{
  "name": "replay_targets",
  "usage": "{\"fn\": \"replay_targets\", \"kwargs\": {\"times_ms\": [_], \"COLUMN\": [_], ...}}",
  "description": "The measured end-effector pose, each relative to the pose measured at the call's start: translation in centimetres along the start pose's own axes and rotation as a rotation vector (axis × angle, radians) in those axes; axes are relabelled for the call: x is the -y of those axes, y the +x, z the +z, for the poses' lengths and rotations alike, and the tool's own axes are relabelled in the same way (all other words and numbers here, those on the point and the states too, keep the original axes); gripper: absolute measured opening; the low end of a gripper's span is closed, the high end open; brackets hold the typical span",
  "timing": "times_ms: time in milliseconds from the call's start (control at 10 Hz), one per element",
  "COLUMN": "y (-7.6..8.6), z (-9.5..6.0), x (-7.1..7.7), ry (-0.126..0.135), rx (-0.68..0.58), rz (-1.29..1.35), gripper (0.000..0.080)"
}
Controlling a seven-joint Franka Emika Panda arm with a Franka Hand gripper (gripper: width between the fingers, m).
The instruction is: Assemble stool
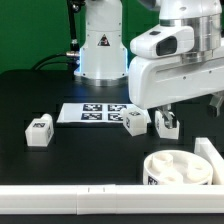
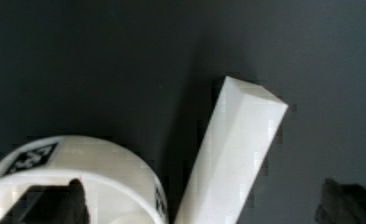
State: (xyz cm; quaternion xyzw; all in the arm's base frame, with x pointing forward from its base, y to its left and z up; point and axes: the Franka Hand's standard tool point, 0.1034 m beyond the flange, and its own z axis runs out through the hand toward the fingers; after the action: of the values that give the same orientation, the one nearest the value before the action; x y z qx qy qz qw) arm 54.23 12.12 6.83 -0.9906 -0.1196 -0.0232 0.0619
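Sides given as the exterior view's left and right.

1. Gripper (image 2: 201, 205): jaws spread wide, nothing held. Dark fingers (image 2: 52, 205) show at the two edges of the wrist view, the left one overlapping the seat. It hangs over the table's right side, above the seat's rim and the bar.
2. Seat (image 1: 180, 168) (image 2: 73, 178): round, thick white disc, near right on the table, lying flat w/ sockets facing up. Tag on its side wall. No leg fitted.
3. Leg A (image 1: 38, 130): short white block w/ tag, at the left, well apart from the other parts.
4. Leg B (image 1: 135, 122): same type, mid table, just beside the marker board's right end.
5. Leg C (image 1: 166, 124): same type, right of leg B w/ a small gap. It shows just under the arm's hand in the exterior view. The hand isn't over it.
6. Bar (image 1: 208, 150) (image 2: 233, 140): white, narrow, angled, just right of the seat. Touching or not: can't tell.
7. Rail (image 1: 70, 197): long, white, runs along the near edge.
8. Marker board (image 1: 95, 112): flat, white, four tags, mid table toward the far side.
9. Arm (image 1: 170, 55): white, reaches in from the upper right. Its base (image 1: 100, 45) stands far centre.
10. Table (image 1: 60, 155): black, matte.
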Motion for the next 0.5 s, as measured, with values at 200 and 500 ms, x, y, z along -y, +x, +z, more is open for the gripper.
{"fn": "replay_targets", "kwargs": {"times_ms": [200, 500], "y": [-1.5, -3.9], "z": [0.1, 0.4], "x": [-1.2, -0.3], "ry": [0.006, -0.022], "rx": [0.063, 0.094], "rz": [0.179, 0.315], "gripper": [0.0649, 0.0649]}}
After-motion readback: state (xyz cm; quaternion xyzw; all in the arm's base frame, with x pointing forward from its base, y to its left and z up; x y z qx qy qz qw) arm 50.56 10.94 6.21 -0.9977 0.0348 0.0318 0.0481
